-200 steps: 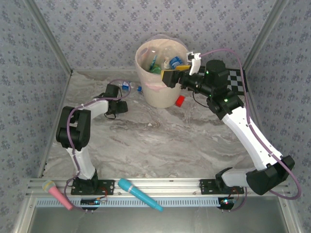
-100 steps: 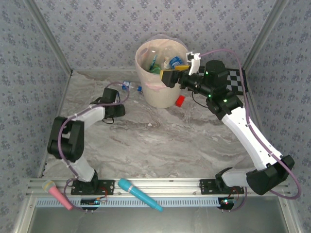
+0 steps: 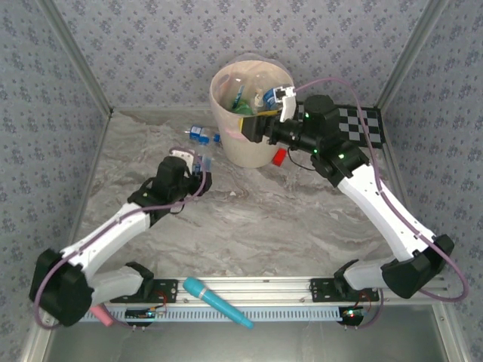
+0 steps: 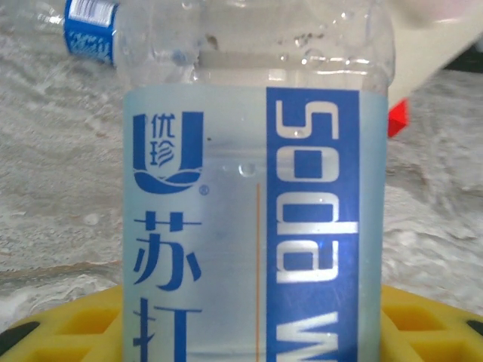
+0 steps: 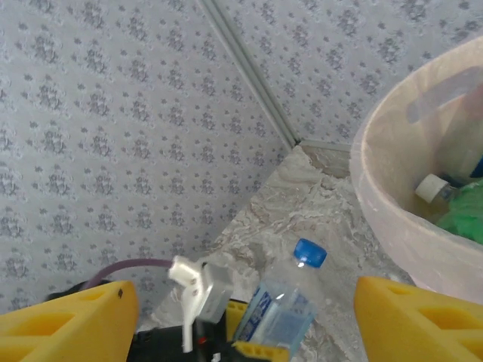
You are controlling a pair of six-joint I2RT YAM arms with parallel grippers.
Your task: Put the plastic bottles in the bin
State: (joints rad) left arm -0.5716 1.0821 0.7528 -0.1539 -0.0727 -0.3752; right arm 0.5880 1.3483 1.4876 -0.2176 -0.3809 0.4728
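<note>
Gripping a clear bottle point(image 4: 256, 211) with a blue label, the left gripper point(image 3: 198, 170) has its jaws clamped on the body. Up close on the left wrist the label fills the middle of the view, with the cap and base cut off and just the yellow pads peeking in at the bottom corners. From the right wrist you catch that bottle's blue cap tilted up toward the bin point(image 3: 245, 147), though whether its base touches the tabletop point(image 3: 302, 219) I can't tell. Over at the bin, the right gripper point(image 3: 253, 127) hangs at the near rim, jaws apart; its yellow fingers point(image 5: 68, 320) sit wide at either side with nothing between them. Inside the bin there's a jumble of green and blue bottle shapes, partly hidden behind that gripper, so no counting them. A second bottle point(image 3: 201, 134) lies on the tabletop just beside the bin's left wall, held by neither gripper. A red block point(image 3: 279, 157) sits at the bin's foot, half tucked under the right arm. Down front on the rail, a blue wand point(image 3: 219, 302) lies in plain sight, and a pink wand point(image 3: 102, 315) is mostly covered by the left arm's elbow.
</note>
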